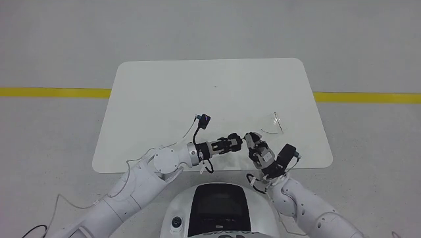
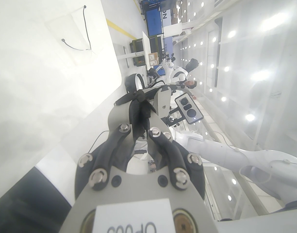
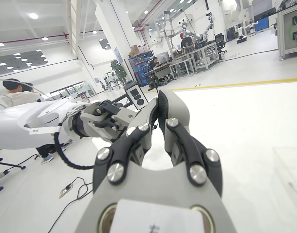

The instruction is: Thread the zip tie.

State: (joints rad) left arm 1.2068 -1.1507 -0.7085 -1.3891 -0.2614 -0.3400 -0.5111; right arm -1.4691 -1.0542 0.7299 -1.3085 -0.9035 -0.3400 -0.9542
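I am holding the zip tie clamped in the right gripper over the table's near part, the left gripper meeting it with fingers together, and I am judging the threading still undone.

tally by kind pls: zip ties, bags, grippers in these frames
Clear plastic bag: 1
Zip ties: 3 (2 lying on that bag, 1 seen as a thin black strip pinched in the right gripper)
Grippers: 2 (the right gripper and the left gripper, tips close together)
Total: 6
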